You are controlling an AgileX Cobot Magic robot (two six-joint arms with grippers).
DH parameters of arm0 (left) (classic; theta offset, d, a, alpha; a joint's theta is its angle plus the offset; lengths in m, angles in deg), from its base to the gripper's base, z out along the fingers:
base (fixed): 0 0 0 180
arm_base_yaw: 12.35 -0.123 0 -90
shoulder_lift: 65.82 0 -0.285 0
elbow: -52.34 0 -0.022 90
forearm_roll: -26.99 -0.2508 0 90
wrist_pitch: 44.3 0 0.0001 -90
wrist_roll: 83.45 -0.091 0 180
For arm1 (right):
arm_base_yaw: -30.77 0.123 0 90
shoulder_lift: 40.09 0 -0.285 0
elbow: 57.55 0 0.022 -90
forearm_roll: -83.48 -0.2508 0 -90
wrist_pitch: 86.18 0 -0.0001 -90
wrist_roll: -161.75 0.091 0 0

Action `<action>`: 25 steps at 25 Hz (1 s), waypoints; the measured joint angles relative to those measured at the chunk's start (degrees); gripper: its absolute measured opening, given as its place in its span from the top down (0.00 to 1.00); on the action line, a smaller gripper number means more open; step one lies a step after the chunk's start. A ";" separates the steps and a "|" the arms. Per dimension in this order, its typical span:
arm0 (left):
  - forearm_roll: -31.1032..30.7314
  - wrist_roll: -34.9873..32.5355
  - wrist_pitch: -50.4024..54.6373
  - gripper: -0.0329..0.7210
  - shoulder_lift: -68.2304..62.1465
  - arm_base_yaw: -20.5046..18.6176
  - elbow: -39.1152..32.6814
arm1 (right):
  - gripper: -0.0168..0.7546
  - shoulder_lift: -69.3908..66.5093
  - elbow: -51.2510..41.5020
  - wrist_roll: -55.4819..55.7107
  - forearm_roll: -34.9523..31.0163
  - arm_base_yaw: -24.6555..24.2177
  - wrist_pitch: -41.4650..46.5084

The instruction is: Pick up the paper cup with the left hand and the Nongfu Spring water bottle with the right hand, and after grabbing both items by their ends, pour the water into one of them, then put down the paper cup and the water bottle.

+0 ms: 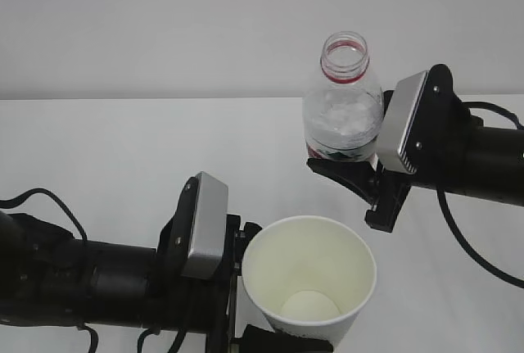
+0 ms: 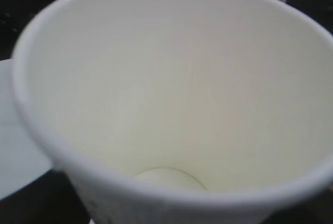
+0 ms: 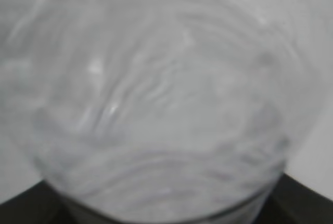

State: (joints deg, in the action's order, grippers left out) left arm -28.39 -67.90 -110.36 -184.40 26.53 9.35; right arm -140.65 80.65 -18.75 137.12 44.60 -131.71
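The paper cup (image 1: 311, 275) is held low in the middle of the exterior view, its mouth tilted toward the camera. My left gripper (image 1: 264, 287) is shut on its lower part. In the left wrist view the paper cup (image 2: 171, 89) fills the frame, showing a cream inside and a bare bottom disc. Up and to the right, the Nongfu Spring water bottle (image 1: 342, 107) stands nearly upright and uncapped, with its red neck ring showing. My right gripper (image 1: 344, 163) is shut on its lower body at the label. The bottle (image 3: 156, 109) is a clear blur in the right wrist view.
A white table (image 1: 123, 148) runs back to a pale wall. The left arm (image 1: 90, 275) lies along the lower left, and its grey block (image 1: 205, 226) is beside the cup. The right arm (image 1: 467, 152) comes in from the right edge with a hanging cable.
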 joint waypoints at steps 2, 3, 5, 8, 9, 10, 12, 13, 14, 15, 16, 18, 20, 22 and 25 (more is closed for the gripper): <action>0.18 0.00 0.00 0.17 0.00 0.00 0.00 | 0.35 0.00 0.00 -1.01 0.00 0.00 -0.01; 0.27 0.00 0.00 0.17 0.00 0.00 0.00 | 0.35 0.00 0.00 -1.98 0.00 0.00 -0.01; 0.27 0.00 0.00 0.17 0.00 0.00 0.00 | 0.35 0.00 0.09 -3.83 -0.03 0.00 -0.15; 0.31 0.00 0.00 0.17 0.00 0.00 0.00 | 0.35 0.00 0.09 -6.29 -0.52 0.00 -1.36; 0.31 0.00 0.00 0.17 0.00 0.00 0.00 | 0.35 0.00 0.09 -7.28 -0.67 0.00 -1.87; 0.31 0.00 0.00 0.17 0.00 0.00 0.00 | 0.35 0.00 0.09 -8.47 -1.11 0.00 -2.52; 0.31 0.00 0.00 0.17 0.00 0.00 0.00 | 0.35 0.00 0.09 -10.58 -1.83 0.00 -3.27; 0.31 0.00 0.00 0.17 0.00 0.00 0.00 | 0.35 0.00 0.09 -11.49 -2.07 0.00 -3.40; 0.31 0.00 0.00 0.17 0.00 0.00 0.00 | 0.35 0.00 0.09 -12.15 -2.27 0.00 -3.40; 0.31 0.00 0.00 0.17 0.00 0.00 0.00 | 0.35 0.00 0.09 -12.48 -2.43 0.00 -3.40; 0.31 0.00 0.00 0.17 0.00 0.00 0.00 | 0.35 0.00 0.09 -13.14 -2.55 0.00 -3.40; 0.31 0.00 0.00 0.17 0.00 0.00 0.00 | 0.35 0.00 0.09 -14.71 -2.92 0.00 -3.40; 0.31 0.00 0.00 0.17 0.00 0.00 0.00 | 0.35 0.00 0.09 -16.60 -3.58 0.00 -3.40; 0.04 0.00 0.00 0.17 0.00 0.00 0.00 | 0.35 0.00 0.09 -18.57 -4.38 0.00 -3.40; -0.93 0.37 0.00 0.17 0.00 0.00 0.00 | 0.35 0.00 0.09 -21.43 -5.25 0.00 -3.40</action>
State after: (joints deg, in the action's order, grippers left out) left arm -29.32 -67.54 -110.36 -184.40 26.53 9.35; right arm -140.65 80.74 -40.18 131.88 44.60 -135.11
